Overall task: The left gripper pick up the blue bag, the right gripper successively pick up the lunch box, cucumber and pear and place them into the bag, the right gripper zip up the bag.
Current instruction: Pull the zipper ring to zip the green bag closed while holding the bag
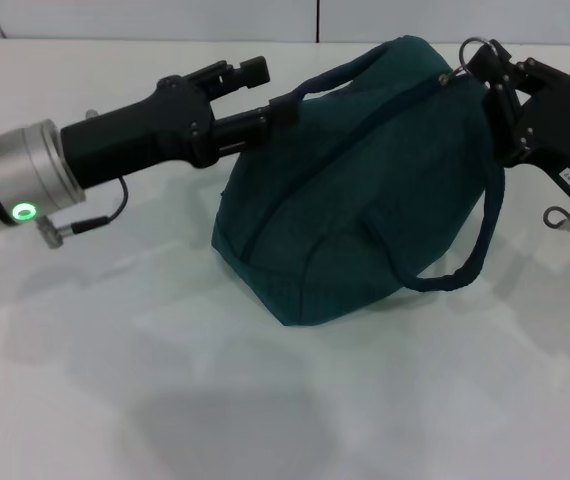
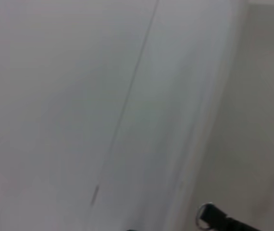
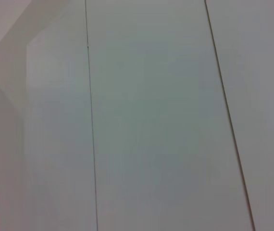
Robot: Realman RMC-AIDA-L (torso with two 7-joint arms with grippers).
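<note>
We see bright, even light on the white desk (image 1: 285,400), soft shadows below, and blurred wrist views.

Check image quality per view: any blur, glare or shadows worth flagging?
Head view: sharp, even light; the blue bag and left gripper throw soft shadows on the table, no glare. Left wrist view: blurred, only pale wall, a metal ring and a black gripper tip. Right wrist view: soft, flat wall panels, nothing of the task.

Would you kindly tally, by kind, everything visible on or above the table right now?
Blue bag: 1
Grippers: 2 (left gripper, right gripper)
Loose food items or lunch boxes in view: 0
Total: 3
</note>
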